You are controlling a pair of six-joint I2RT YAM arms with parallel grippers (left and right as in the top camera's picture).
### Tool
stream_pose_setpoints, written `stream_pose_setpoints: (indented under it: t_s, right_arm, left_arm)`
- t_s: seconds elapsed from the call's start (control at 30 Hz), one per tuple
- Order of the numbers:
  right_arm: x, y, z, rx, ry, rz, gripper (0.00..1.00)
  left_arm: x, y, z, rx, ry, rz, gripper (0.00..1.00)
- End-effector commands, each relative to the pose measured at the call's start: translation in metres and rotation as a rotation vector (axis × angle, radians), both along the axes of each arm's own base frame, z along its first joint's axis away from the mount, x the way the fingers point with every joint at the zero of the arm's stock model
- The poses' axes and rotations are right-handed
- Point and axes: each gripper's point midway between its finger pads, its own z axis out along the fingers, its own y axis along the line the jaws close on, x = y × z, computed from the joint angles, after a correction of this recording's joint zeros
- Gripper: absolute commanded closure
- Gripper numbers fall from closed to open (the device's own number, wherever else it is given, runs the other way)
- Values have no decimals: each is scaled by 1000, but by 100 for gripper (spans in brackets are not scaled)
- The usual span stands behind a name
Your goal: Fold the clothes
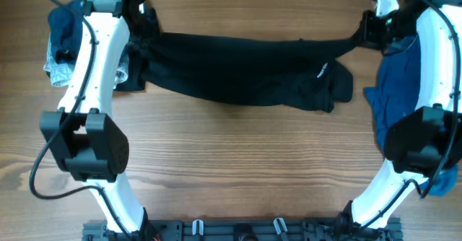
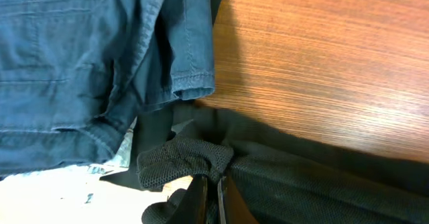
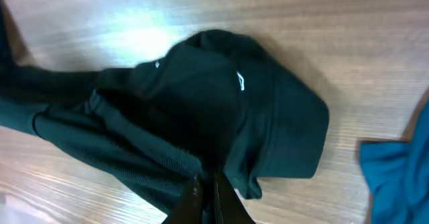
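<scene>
Overhead view of a wooden table (image 1: 231, 161). A black garment (image 1: 245, 71) is stretched in a long band across the far side, from about 10 o'clock to 2 o'clock, with each end held by one arm. Its middle sags toward the table's centre, and a bunched lump sits near 2 o'clock.

In the left wrist view, the left fingers (image 2: 196, 198) are pressed together on a gathered bit of black mesh edge. In the right wrist view, the right fingers (image 3: 190, 201) pinch a ribbed fold of the same cloth.

A denim garment (image 2: 67, 63) lies heaped at 10 o'clock, and a blue garment (image 1: 401, 89) lies at 3 o'clock.

The step appears to be spreading the garment flat before folding. To do it well, both pinches should hold firm and pull evenly apart, drawing the cloth toward 6 o'clock. It should be laid down clear of both piles, so the lump smooths out.
</scene>
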Motion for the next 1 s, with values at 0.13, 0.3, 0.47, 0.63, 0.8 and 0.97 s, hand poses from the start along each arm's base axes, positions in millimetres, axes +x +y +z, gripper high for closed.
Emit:
stream_pose_setpoints:
  t_s: [0.13, 0.3, 0.47, 0.63, 0.8, 0.97]
  right_arm:
    - [-21, -7, -45, -6, 109, -30, 96]
    - [-32, -13, -69, 8, 163, -66, 96]
    - [-38, -14, -72, 14, 189, -70, 43]
    - [-36, -15, -72, 13, 178, -76, 32]
    - [-27, -9, -68, 51, 133, -55, 33]
    - [-17, 0, -63, 95, 72, -6, 33]
  left_arm:
    - [-1, 9, -39, 36, 98, -4, 96]
    - [-14, 20, -60, 88, 194, 12, 96]
    - [-25, 34, -62, 127, 241, 37, 93]
    - [-33, 54, -63, 130, 275, 79, 65]
    - [-34, 47, -64, 78, 279, 69, 63]
    - [-33, 34, -65, 30, 275, 47, 62]
